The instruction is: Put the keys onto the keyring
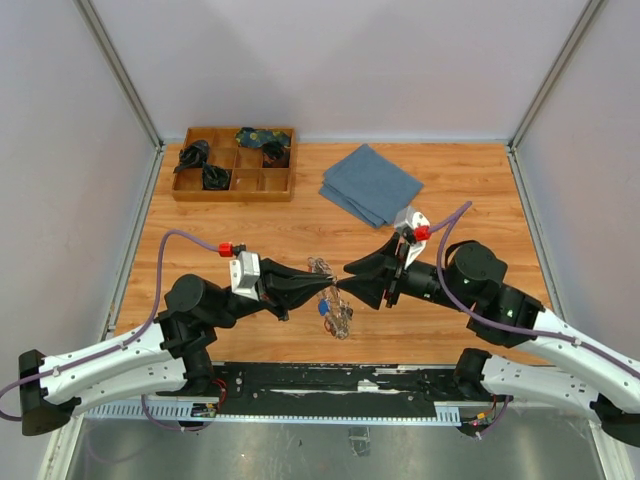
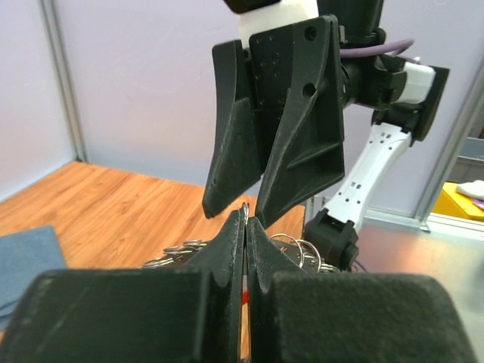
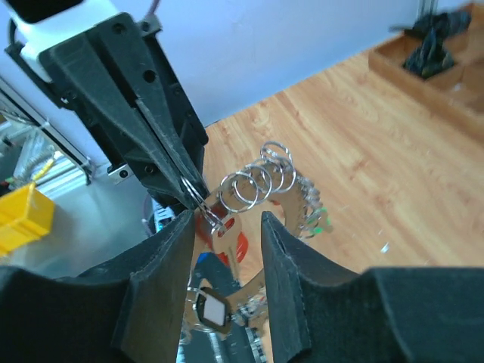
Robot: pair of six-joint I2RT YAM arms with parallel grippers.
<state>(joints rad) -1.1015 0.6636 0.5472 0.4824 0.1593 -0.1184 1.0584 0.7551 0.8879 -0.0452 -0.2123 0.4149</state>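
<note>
Two claws: black left gripper and black right gripper meet tip to tip above the brown wooden table.
Left claw: clenched; its tips pinch a thin wire loop of the large silver metal keyring.
Right claw: released; its jaws stand apart on either side of that loop and grasp nothing that I can see.
Keyring place: it hangs between both tips, the bunch mostly below them.
Key in gap: silver key with red plastic tag.
Long axis: the row of loops runs across the front of the right claw.
Nearer arm: the right one, I judge.
</note>
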